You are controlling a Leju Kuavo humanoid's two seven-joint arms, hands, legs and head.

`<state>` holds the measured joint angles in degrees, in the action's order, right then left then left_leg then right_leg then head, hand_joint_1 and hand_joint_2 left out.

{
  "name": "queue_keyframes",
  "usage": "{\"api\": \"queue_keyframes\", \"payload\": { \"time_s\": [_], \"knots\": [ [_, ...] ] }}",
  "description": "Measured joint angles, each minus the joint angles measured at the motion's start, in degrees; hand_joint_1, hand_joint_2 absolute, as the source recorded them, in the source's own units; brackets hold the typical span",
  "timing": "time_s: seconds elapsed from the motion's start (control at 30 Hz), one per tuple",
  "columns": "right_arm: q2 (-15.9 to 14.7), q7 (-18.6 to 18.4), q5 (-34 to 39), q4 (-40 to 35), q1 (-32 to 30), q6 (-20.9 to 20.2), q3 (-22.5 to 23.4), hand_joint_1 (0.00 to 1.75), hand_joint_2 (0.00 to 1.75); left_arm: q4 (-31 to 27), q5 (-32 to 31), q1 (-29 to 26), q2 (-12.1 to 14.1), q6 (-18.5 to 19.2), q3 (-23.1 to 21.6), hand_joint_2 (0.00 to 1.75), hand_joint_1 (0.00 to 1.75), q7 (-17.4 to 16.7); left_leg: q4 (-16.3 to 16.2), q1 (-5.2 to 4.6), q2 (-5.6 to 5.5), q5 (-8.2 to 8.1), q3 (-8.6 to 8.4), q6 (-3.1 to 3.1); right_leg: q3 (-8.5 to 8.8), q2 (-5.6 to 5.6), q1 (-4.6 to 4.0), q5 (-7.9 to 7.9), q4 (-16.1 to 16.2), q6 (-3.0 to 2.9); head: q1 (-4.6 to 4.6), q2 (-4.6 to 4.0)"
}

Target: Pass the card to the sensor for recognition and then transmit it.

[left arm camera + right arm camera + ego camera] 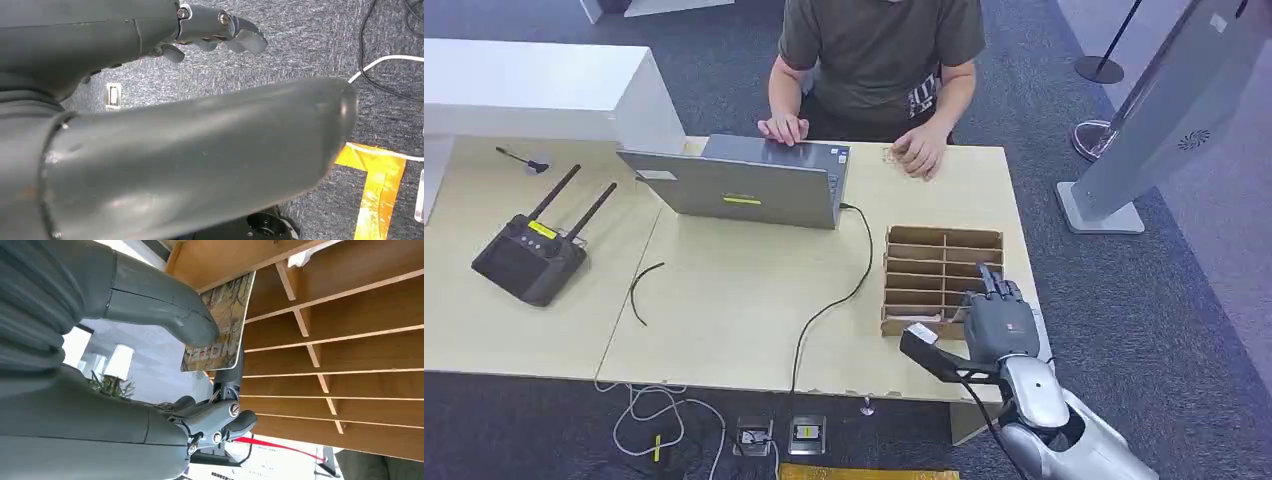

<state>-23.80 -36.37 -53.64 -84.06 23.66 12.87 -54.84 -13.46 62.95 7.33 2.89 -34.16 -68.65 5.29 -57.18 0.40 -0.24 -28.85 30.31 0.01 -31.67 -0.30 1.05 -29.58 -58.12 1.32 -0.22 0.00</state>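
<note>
Brown slotted wood makes up the card rack at the right end of the pale table, its thin dividers forming rows of compartments. The right hand rests at the rack's near corner; its wrist view shows the thumb pressing a printed card against the fingers, right beside the rack's edge. The left hand hangs over grey carpet, fingers loosely curled, holding nothing. A person sits behind a grey laptop.

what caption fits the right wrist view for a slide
Right hand pinches a printed card beside the wooden divider tray.
</note>
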Motion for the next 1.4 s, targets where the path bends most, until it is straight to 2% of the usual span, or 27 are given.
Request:
{"api": "queue_keyframes", "payload": {
  "time_s": [0.4, 0.6, 0.7, 0.83, 1.4],
  "knots": [
    [0.15, -0.33, -6.94, -1.44, 0.48, 0.52, 1.22, 1.75, 1.75, 0.0, -0.48, 0.09, 0.0, 0.13, 0.0, 0.0, 0.0, 0.0, 0.0, 0.0, 0.0, 0.0, 0.0, 0.0, 0.0, 0.0, 0.0, 0.0, 0.0, 0.0, -0.02, 0.0],
    [0.15, -1.09, -14.66, -5.61, 2.6, 0.74, 2.67, 1.75, 1.75, -0.02, -0.79, 0.39, 0.0, 0.13, -0.02, 0.0, 0.0, 0.0, 0.0, 0.0, 0.01, 0.01, -0.01, -0.01, 0.0, 0.01, -0.01, 0.01, 0.0, 0.0, 0.0, 0.0],
    [0.04, -2.71, -23.0, -7.0, 3.44, -0.96, 2.95, 1.75, 1.75, -0.02, -1.03, 0.51, -0.04, 0.13, -0.02, 0.0, 0.0, 0.0, -0.01, 0.0, 0.01, 0.02, -0.01, -0.01, 0.0, 0.01, 0.0, 0.01, 0.0, 0.0, 0.0, 0.0],
    [0.02, -3.23, -27.96, -8.72, 4.55, -2.19, 3.23, 1.75, 1.75, -0.02, -1.16, 0.72, -0.07, 0.13, -0.02, 0.0, 0.0, -0.02, -0.01, 0.0, 0.01, 0.01, -0.01, -0.01, 0.0, 0.02, 0.0, 0.01, 0.0, 0.0, -0.02, 0.0],
    [1.62, -0.83, -26.88, -8.74, 7.46, 0.35, 3.87, 1.75, 1.75, -0.31, -1.14, 1.06, -0.61, 0.0, -0.04, 0.0, 0.0, -0.18, 0.0, 0.0, 0.01, 0.02, 0.01, -0.01, 0.0, 0.01, 0.0, 0.01, -0.01, 0.0, -0.02, 0.0]
  ]
}}
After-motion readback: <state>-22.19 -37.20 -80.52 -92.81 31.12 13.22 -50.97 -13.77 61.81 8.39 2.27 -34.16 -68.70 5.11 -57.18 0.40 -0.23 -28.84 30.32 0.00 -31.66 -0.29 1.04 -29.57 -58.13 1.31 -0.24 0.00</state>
